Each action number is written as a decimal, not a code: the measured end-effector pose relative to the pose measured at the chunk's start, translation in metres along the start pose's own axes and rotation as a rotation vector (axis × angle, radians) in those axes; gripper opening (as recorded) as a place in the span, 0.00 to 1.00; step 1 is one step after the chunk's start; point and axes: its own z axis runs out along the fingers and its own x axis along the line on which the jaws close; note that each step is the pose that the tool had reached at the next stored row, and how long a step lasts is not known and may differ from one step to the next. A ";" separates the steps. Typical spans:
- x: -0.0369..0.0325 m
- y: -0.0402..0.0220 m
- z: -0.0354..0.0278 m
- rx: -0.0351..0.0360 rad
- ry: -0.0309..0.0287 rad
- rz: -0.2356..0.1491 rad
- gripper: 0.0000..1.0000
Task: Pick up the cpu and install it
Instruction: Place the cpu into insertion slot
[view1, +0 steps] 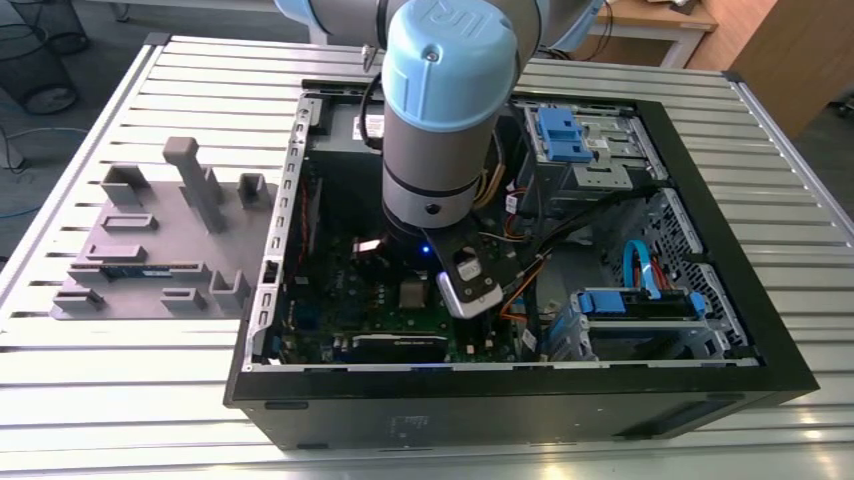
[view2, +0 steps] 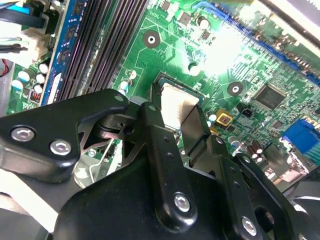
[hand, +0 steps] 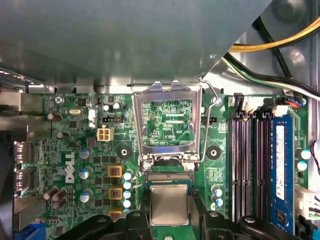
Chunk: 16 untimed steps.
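Observation:
In both wrist views the cpu (hand: 170, 204) (view2: 174, 102), a small square chip with a shiny silver top, sits between my two black fingers. My gripper (hand: 170, 200) (view2: 175, 107) is shut on the cpu, one finger (view2: 153, 120) against each of two opposite edges. The chip hangs level right over the dark socket (view2: 161, 80) on the green motherboard (hand: 75, 150), touching or just above it; I cannot tell which. In the exterior view my arm's wrist (view1: 467, 285) reaches down into the open computer case (view1: 534, 400).
The metal socket frame (hand: 169, 93) stands flipped open beside the socket, its wire lever (hand: 212, 107) raised. Memory slots (hand: 245, 165) and a blue memory stick (hand: 280, 165) lie close by. Cables (hand: 280, 45) run overhead. A grey tray (view1: 147, 240) lies outside the case at the exterior view's left.

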 end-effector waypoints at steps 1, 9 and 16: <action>0.0000 0.0002 0.0000 -0.0044 -0.0001 0.000 0.41; 0.0025 0.0004 -0.0001 -0.0105 -0.0003 0.000 0.41; 0.0028 0.0004 0.0000 -0.0106 -0.0007 0.012 0.41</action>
